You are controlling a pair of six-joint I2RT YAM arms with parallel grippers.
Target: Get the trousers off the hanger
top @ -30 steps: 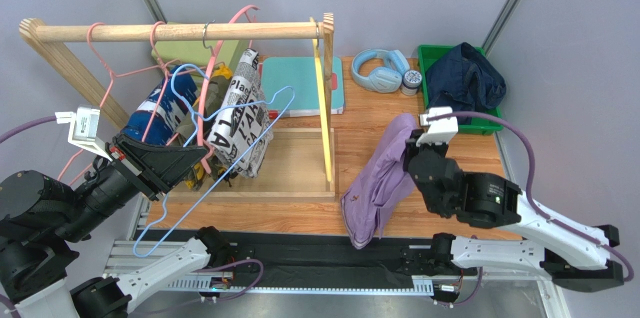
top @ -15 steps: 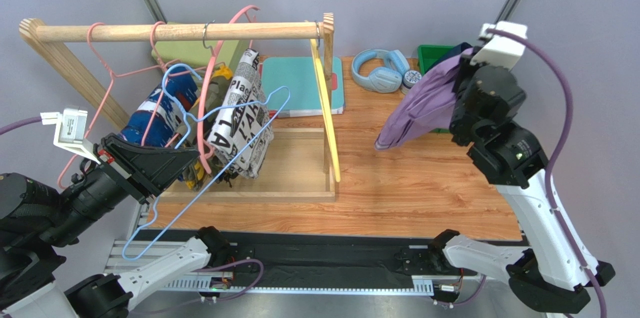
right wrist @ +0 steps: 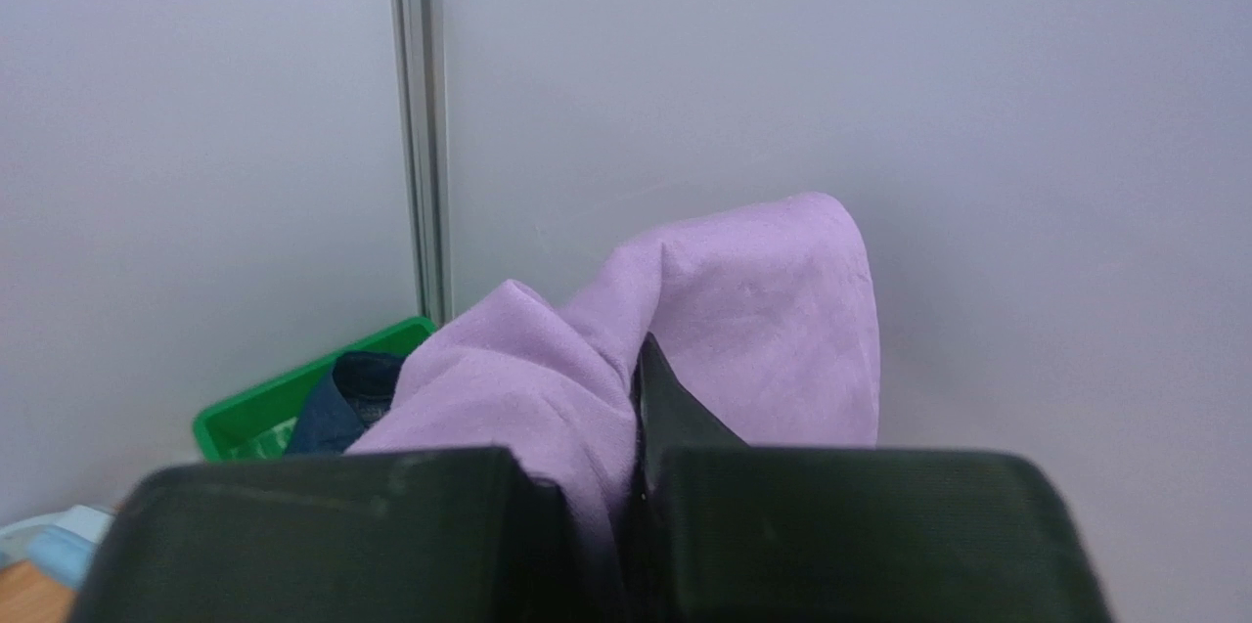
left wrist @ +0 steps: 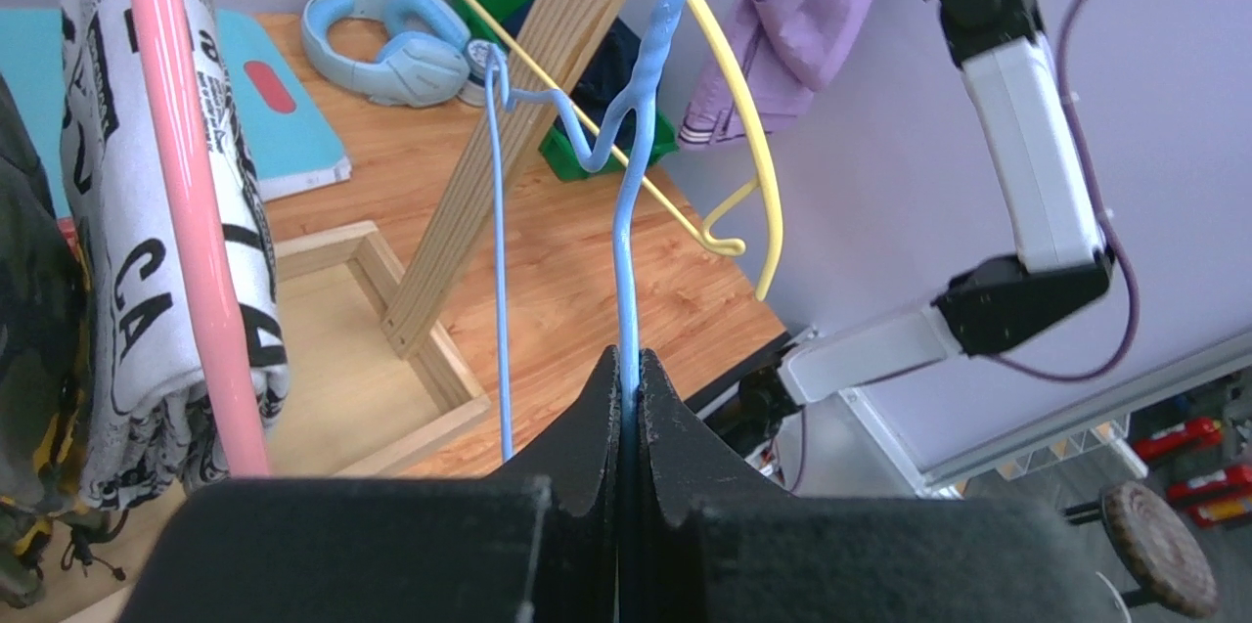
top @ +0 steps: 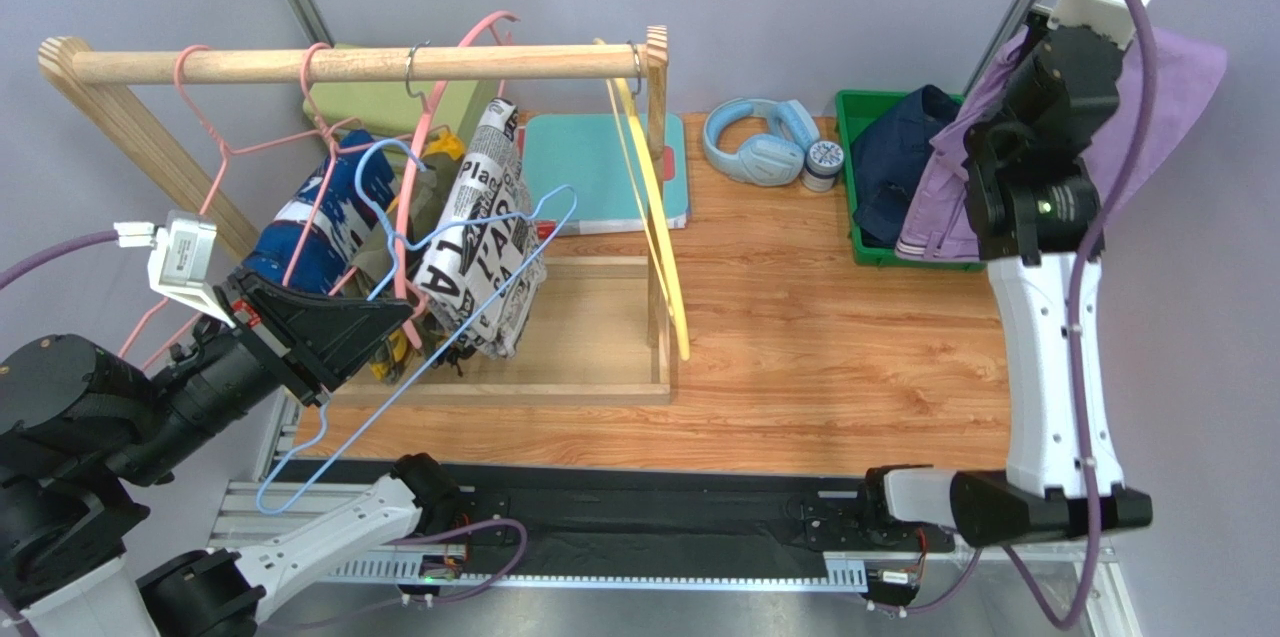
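Note:
The purple trousers (top: 1175,79) hang in the air at the far right, above the green bin (top: 860,106), clear of any hanger. My right gripper (right wrist: 635,411) is shut on the purple trousers (right wrist: 735,308), raised high on its upright arm (top: 1052,82). An empty blue wire hanger (left wrist: 632,249) is pinched in my left gripper (left wrist: 629,377), which is shut on its wire at the left of the table (top: 376,319), in front of the wooden rack (top: 361,64).
The rack carries pink hangers, a newspaper-print garment (top: 489,240), a blue patterned garment (top: 323,225) and a tilted yellow hanger (top: 661,217). A dark blue garment (top: 902,157) lies in the bin. Blue headphones (top: 759,142) and a teal book (top: 586,165) sit at the back.
My right arm has swung the purple trousers from the table's front edge up and back to high above the green bin. The left gripper and blue hanger shifted slightly.

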